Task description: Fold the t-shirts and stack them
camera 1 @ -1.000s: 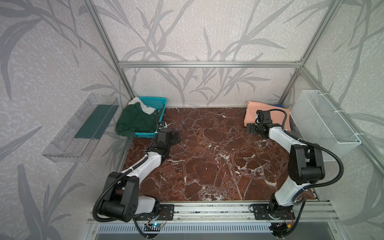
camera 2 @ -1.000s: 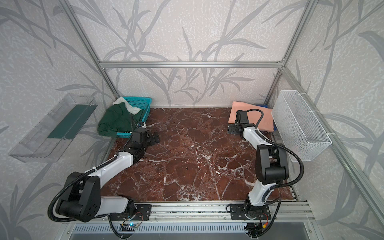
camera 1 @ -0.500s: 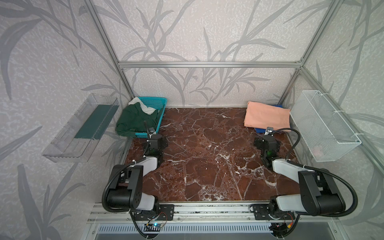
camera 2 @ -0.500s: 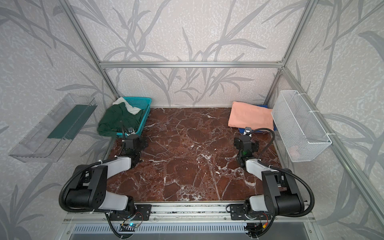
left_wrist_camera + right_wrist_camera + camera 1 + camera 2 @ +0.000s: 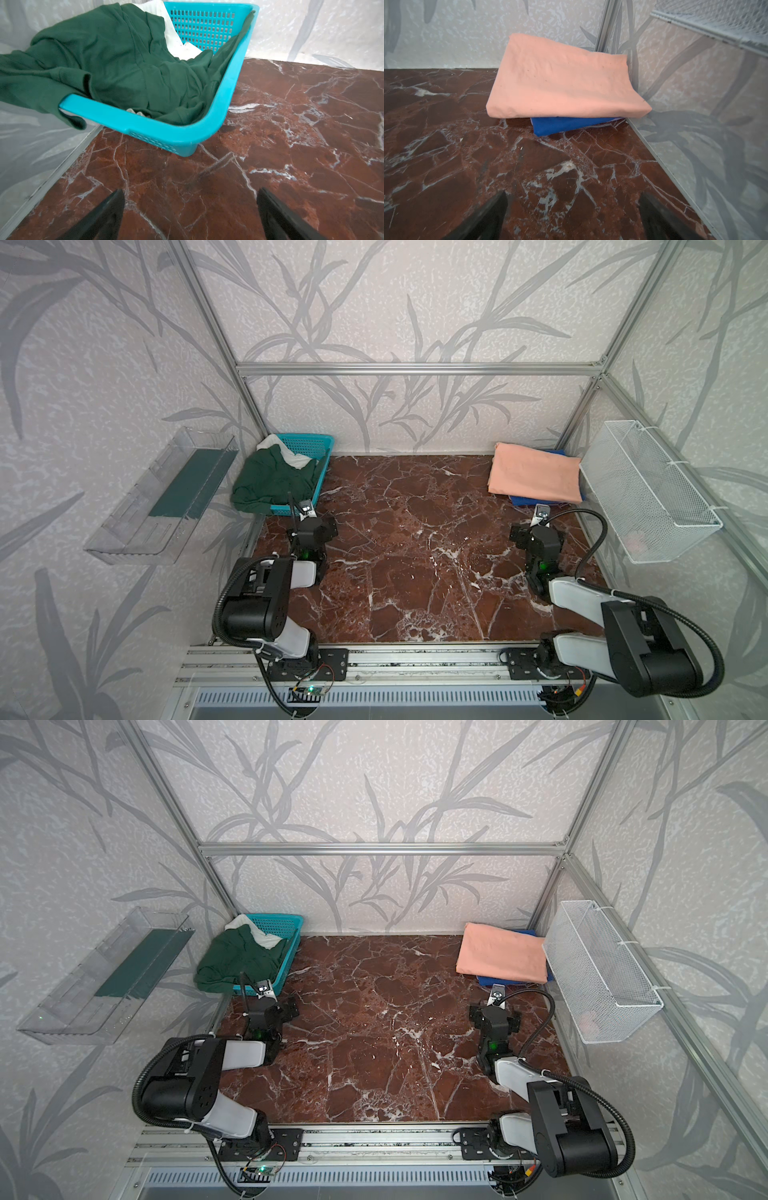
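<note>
Folded peach-pink cotton t-shirt [image 5: 560, 76] lies atop folded royal blue cotton t-shirt [image 5: 560, 124]; left gripper [image 5: 191, 192] and right gripper [image 5: 574, 195] gape wide, empty

Left arm [image 5: 257, 597] and right arm [image 5: 636, 639]: black joint housings, white link shells, ribbed black cable [image 5: 582, 511] looping alongside, green wrist light [image 5: 306, 554], tapered black fingers [image 5: 99, 220]

Pale walls [image 5: 374, 302] printed with grey leaves enclose a red-brown marble desk [image 5: 415, 572]. An aluminium frame [image 5: 415, 369] edges them. A clear shelf [image 5: 137, 526] hangs left, a wire basket [image 5: 648, 497] right.
</note>
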Available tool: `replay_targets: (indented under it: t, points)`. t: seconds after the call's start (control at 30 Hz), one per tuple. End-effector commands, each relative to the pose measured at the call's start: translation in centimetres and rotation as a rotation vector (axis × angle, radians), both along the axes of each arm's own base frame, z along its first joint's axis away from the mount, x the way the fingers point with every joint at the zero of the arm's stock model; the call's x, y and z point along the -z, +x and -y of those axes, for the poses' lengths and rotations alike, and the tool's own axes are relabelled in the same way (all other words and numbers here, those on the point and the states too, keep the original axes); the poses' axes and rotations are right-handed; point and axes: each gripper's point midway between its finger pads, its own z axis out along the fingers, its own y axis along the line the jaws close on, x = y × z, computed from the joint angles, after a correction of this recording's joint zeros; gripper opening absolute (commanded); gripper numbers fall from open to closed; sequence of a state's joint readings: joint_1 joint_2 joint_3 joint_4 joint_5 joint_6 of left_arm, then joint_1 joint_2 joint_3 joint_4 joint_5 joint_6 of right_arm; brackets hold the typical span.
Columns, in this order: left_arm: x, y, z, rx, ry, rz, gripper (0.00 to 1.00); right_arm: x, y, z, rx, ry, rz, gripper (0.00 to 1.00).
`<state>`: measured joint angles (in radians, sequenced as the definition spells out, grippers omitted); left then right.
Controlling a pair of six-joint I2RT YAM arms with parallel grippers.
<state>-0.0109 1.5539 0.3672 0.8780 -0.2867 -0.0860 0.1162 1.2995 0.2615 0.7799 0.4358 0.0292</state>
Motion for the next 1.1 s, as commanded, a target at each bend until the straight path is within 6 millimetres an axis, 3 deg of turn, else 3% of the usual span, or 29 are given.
replay_targets:
  t: [0.0,0.13,0.23,0.3,0.47,0.63,1.07]
  points:
    - [-1.5,0.3,-0.1,0.008,0.009,0.079,0.99,-1.2,1.6,-1.6,-0.078,0.028,0.105,0.99]
    - [-1.4,0.8,0.1,0.018,0.01,0.063,0.99,0.0,3.5,-4.1,-0.224,0.014,0.059,0.99]
    - [-1.4,0.8,0.0,0.018,0.012,0.066,0.99,2.0,4.7,-4.4,-0.218,0.024,-0.053,0.99]
    - [-1.4,0.8,0.0,0.017,0.012,0.067,0.99,1.6,4.8,-4.7,-0.246,-0.012,0.028,0.99]
    - [-1.4,0.8,0.1,0.018,0.013,0.067,0.99,1.5,4.7,-4.6,-0.227,0.0,0.009,0.99]
    - [-1.4,0.8,0.0,0.017,0.016,0.067,0.99,1.4,4.7,-5.8,-0.301,-0.028,0.027,0.99]
    - [-1.4,0.8,0.1,0.018,0.017,0.066,0.99,1.7,5.0,-5.8,-0.316,0.0,0.005,0.99]
